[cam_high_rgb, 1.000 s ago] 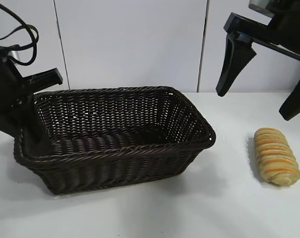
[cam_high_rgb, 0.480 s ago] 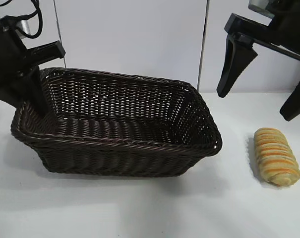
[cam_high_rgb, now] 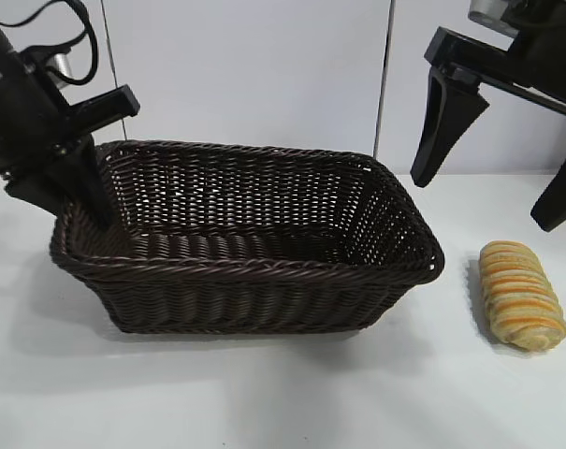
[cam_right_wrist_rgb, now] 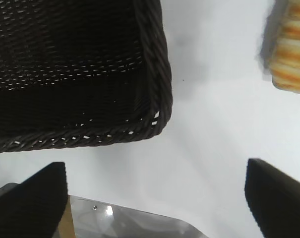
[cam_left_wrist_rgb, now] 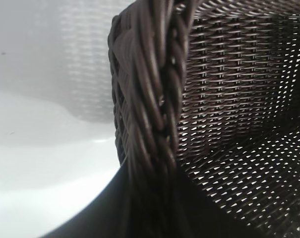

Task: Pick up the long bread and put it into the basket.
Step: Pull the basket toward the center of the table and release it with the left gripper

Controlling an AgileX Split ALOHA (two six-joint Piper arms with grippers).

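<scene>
1. No text, label, brand, number or sign can be read in any view.
2. The basket [cam_high_rgb: 254, 271] shows only dark woven wicker, with no tag or mark on it.
3. The long bread [cam_high_rgb: 521, 295], at about 3 o'clock from the basket, bears only pale and orange-brown stripes, no lettering.
4. The worktop [cam_high_rgb: 283, 393] and the wall panels behind it are plain and unmarked.
5. The black arm parts at 10 o'clock and 2 o'clock in the exterior view carry no legible print.
</scene>
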